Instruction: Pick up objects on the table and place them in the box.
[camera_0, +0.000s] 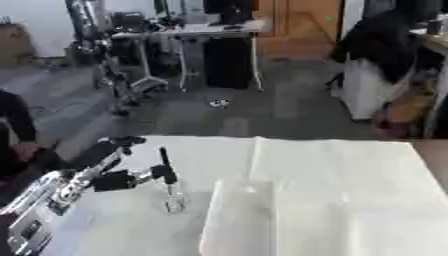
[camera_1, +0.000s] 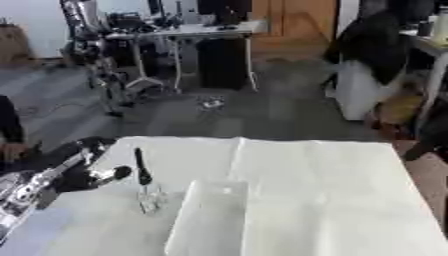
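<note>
On the near-left part of the white-covered surface (camera_0: 350, 170) I see a small pale, translucent object (camera_0: 175, 204); I cannot make out what it is. It appears to hang from or stand under a dark, slender upright piece (camera_0: 164, 165), and I cannot tell whether its base touches the cloth. Just to its right lies the box (camera_0: 241, 215), a pale, low container that reaches to the near edge of my view; object and box are close but apart.

My left hand (camera_0: 131, 179) comes in from the lower left, black with a silver forearm (camera_0: 44, 200). Its fingers point toward the dark upright piece but stop short of it.

My right hand shows only in part, at the right edge of the right eye view.

Beyond the surface is a grey floor (camera_0: 262, 110), a desk on white legs (camera_0: 201, 30) at the far wall, and a dark garment draped over a white stand (camera_0: 376, 55) at the right.
</note>
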